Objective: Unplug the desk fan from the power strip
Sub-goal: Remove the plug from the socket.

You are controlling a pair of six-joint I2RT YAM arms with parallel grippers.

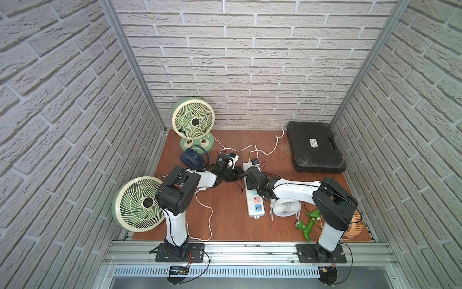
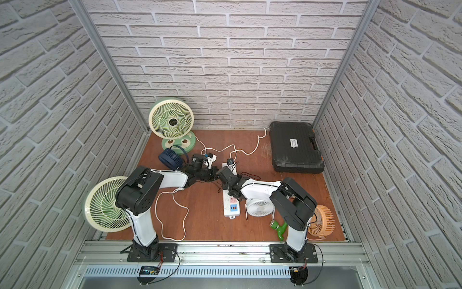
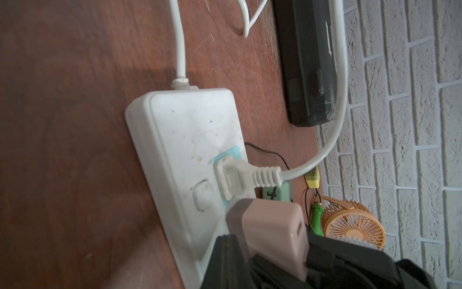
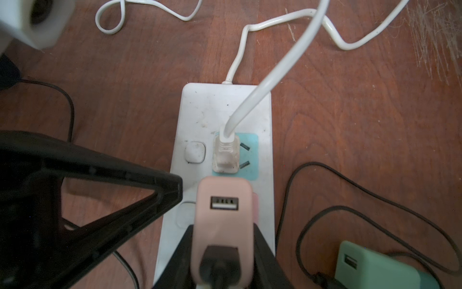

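The white power strip (image 1: 255, 212) (image 4: 200, 112) lies lengthwise mid-table in both top views (image 2: 231, 212). A white plug (image 4: 225, 155) (image 3: 235, 177) sits in its end blue socket. Beside it stands a pink USB adapter (image 4: 220, 212) (image 3: 272, 225) with a black cable in it. My right gripper (image 4: 222, 231) (image 1: 250, 176) is shut on that adapter, one finger on each side. My left gripper (image 3: 226, 240) (image 1: 242, 174) is shut, its black fingers (image 4: 162, 190) held above the strip's edge. Which desk fan the black cable runs to is hidden.
Two big green fans (image 1: 193, 118) (image 1: 137, 204), a navy fan (image 1: 191, 159), a small white fan (image 1: 285, 207) and an orange fan (image 1: 355, 225) ring the strip. A black case (image 1: 315, 147) lies back right. A mint adapter (image 4: 370, 267) and loose cords lie nearby.
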